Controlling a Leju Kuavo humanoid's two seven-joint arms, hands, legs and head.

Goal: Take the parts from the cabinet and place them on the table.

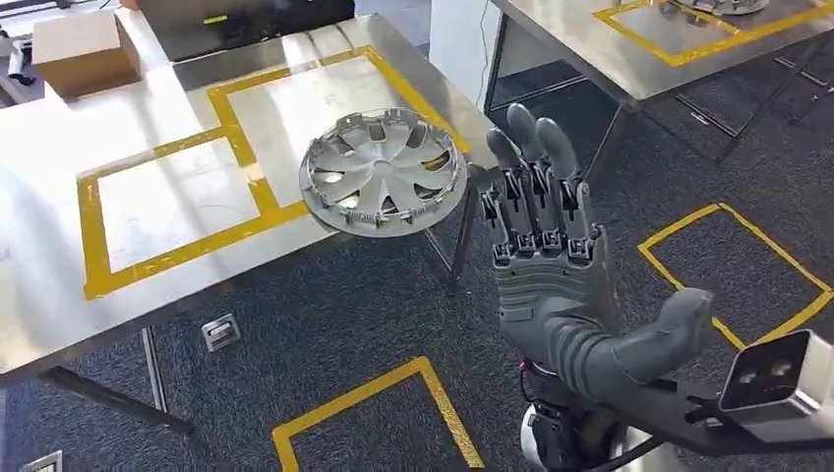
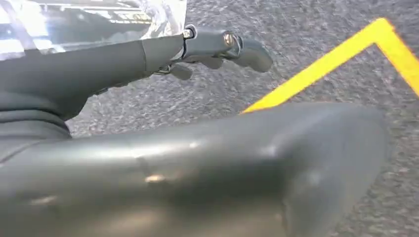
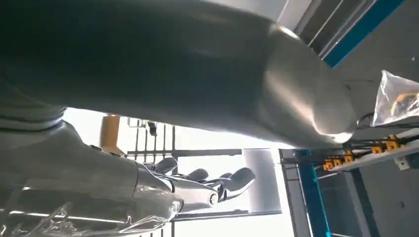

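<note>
Nearest in the head view, one grey robot hand is raised over the floor just off the desk's near right corner, fingers gently curved and slightly apart, thumb out to the side, holding nothing. It is the right hand. In the left wrist view the left hand reaches over carpet, fingers extended and empty. In the right wrist view the right hand has gently curved, separated fingers, also empty.

The part, a silver wheel cover, lies flat on the desk at its near right corner, its rim overhanging the near edge slightly. It is round, with broad radiating spokes, a small central hub and clips around the rim.

The desk is bare reflective steel, marked with two adjoining yellow tape rectangles. A cardboard box sits at its far left corner.

The floor is dark grey carpet with yellow tape squares. A second steel table stands further right.
</note>
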